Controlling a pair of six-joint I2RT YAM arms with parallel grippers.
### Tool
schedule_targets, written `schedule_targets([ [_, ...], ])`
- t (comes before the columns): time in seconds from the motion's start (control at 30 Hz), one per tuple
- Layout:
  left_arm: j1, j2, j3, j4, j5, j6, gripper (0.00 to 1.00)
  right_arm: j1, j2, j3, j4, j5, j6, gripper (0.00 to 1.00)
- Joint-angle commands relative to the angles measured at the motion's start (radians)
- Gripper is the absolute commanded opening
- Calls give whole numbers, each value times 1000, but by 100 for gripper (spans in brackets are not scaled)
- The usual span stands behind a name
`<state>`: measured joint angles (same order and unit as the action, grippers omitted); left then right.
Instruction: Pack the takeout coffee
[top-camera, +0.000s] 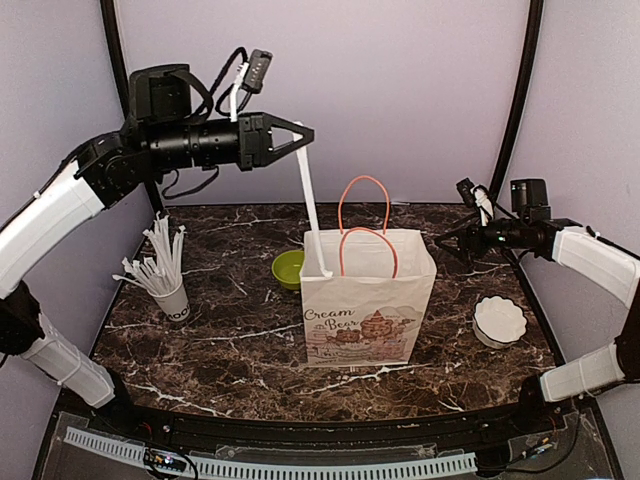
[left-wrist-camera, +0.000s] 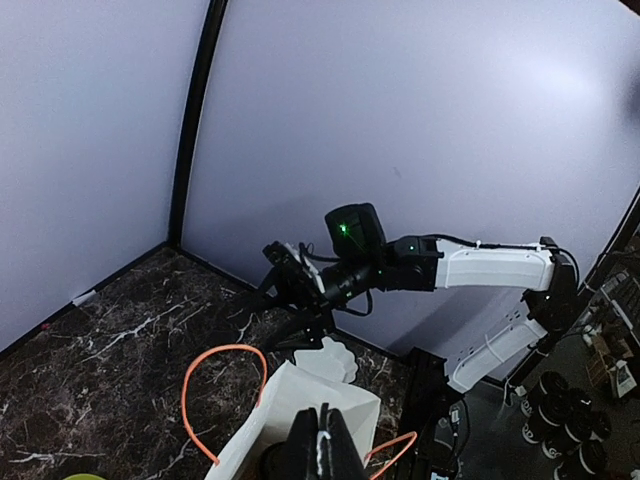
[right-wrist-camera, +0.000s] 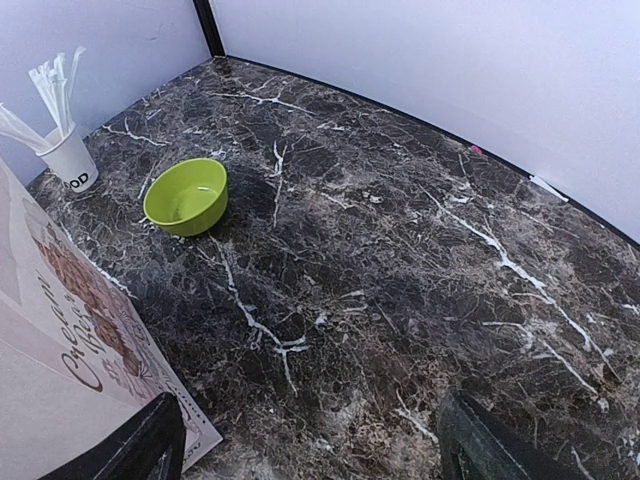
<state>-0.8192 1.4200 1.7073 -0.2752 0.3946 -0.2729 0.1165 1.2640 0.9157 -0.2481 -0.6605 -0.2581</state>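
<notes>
A white printed paper bag (top-camera: 365, 300) with orange handles stands open in the middle of the table. High above its left side, my left gripper (top-camera: 305, 135) is shut on a long white wrapped straw (top-camera: 312, 205), whose lower end hangs inside the bag. In the left wrist view the shut fingers (left-wrist-camera: 322, 440) pinch the straw over the bag's mouth (left-wrist-camera: 300, 400). A dark round shape (left-wrist-camera: 268, 462) shows inside the bag. I cannot tell whether that shape is the takeout coffee, and the top view does not show it. My right gripper (top-camera: 450, 240) hovers open to the right of the bag, empty (right-wrist-camera: 315, 445).
A lime-green bowl (top-camera: 288, 268) sits just behind the bag's left corner. A white printed cup of wrapped straws (top-camera: 170, 295) stands at the left. A white scalloped dish (top-camera: 498, 320) lies at the right. Walls enclose the back and both sides of the table.
</notes>
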Motion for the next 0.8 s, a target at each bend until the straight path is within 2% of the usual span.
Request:
schedule_targets([
  [0.0, -57, 61, 67, -61, -114, 126, 0, -5, -12, 3, 2, -10, -18, 88],
  [0.23, -103, 163, 55, -145, -208, 208, 0, -5, -11, 5, -4, -16, -26, 88],
  [0.37, -118, 236, 68, -194, -157, 225, 1, -5, -5, 6, -9, -21, -30, 88],
  [0.43, -128, 278, 99, -241, -100, 239, 15, -5, 2, 9, -13, -25, -32, 88],
  [0.47, -139, 291, 131, -285, -86, 256, 30, -5, 4, 10, -15, -26, -32, 88],
  [0.5, -146, 317, 149, -308, -61, 260, 37, -5, 6, 10, -16, -27, -32, 88],
  [0.53, -159, 328, 184, -348, -57, 300, 64, -5, 9, 10, -16, -30, -32, 88],
  [0.6, -167, 340, 213, -379, -88, 329, 92, -4, 12, 10, -17, -32, -33, 88],
  [0.67, -169, 328, 213, -380, -168, 360, 98, -5, 14, 11, -19, -35, -33, 88],
  [0.77, -169, 281, 189, -365, -278, 396, 99, -3, 13, 11, -20, -36, -33, 89],
])
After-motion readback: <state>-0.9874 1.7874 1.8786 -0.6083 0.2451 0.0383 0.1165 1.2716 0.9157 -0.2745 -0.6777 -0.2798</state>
